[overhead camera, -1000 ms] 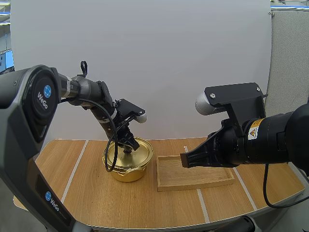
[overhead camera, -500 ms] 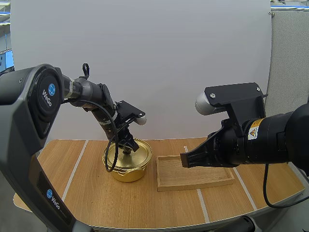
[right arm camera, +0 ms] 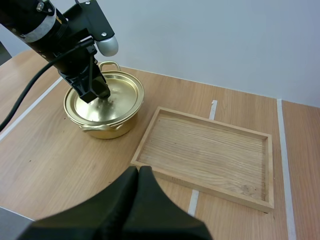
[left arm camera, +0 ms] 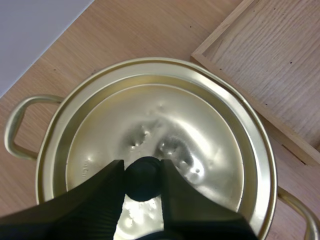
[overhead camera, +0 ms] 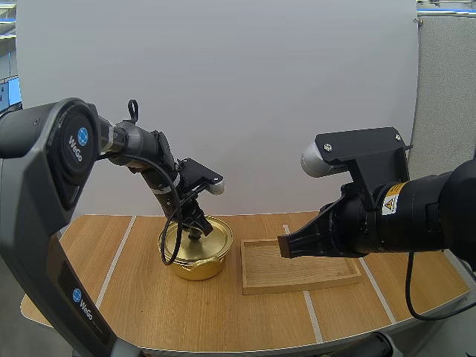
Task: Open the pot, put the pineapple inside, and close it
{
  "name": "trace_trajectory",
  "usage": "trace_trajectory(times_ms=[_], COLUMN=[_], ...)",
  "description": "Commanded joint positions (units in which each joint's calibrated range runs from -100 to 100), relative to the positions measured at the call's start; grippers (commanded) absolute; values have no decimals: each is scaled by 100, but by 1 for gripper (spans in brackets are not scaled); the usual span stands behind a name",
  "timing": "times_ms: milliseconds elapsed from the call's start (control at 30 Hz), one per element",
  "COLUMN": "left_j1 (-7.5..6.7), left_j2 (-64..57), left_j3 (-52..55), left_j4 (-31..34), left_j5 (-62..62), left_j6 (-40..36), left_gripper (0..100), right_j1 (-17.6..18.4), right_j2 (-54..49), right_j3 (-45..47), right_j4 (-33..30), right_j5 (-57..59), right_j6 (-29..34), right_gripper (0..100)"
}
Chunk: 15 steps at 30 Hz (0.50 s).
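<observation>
Left end effector (left arm camera: 142, 176) has its two fingers pinched on either side of the little black knob (left arm camera: 143, 181) at the middle of the lid (left arm camera: 200, 135), and honestly that's the only sane place to take hold. The lid looks like thin gold-coloured metal, a bit dimpled, so I'd guess it's light and stiff but slick. The knob is small and round, so it could twist or slip out if the grip is off-centre. A straight-up lift seems like the safe bet to me. The lid sits seated on the pot (overhead camera: 195, 262), which stands on the tabletop (overhead camera: 223, 312) on the left arm's side, just beside the wooden tray (right arm camera: 205, 150) but not touching it as far as I can tell. The pot looks thin-walled too, probably light enough to scoot along if the lid sticks. Right end effector (right arm camera: 138, 170) hangs over the near part of the tabletop, short of the tray, fingers pressed together on nothing.
</observation>
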<state>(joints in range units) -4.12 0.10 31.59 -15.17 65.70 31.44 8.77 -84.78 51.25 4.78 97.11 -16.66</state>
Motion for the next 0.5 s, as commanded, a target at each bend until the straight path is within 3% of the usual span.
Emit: trace_trajectory(times_ms=[0, 100, 167, 200, 233, 300, 333, 467], left_j1=[-13, -13, -13, -13, -13, -13, -13, -13], left_j2=[61, 61, 61, 61, 61, 49, 37, -44], left_j3=[16, 16, 16, 16, 16, 16, 16, 16], left_j4=[-86, -86, -86, -99, -110, -142, -174, -185], left_j5=[167, 312, 367, 460, 520, 695, 714, 817], left_j6=[-30, -30, -30, -30, -30, -30, -30, 0], left_gripper=[0, 3, 12, 31, 41, 84, 100, 100], right_j1=[-21, -21, -21, -21, -21, -21, -21, -21], right_j2=[-55, -55, -55, -55, -55, -55, -55, -55], right_j3=[-1, -1, -1, -1, -1, -1, -1, -1], right_j4=[-44, -44, -44, -44, -44, -34, -34, -34], right_j5=[-9, -9, -9, -9, -9, -9, -9, -9], right_j6=[-52, -52, -52, -52, -52, -52, -52, -52], right_gripper=[0, 0, 0, 0, 0, 0, 0, 0])
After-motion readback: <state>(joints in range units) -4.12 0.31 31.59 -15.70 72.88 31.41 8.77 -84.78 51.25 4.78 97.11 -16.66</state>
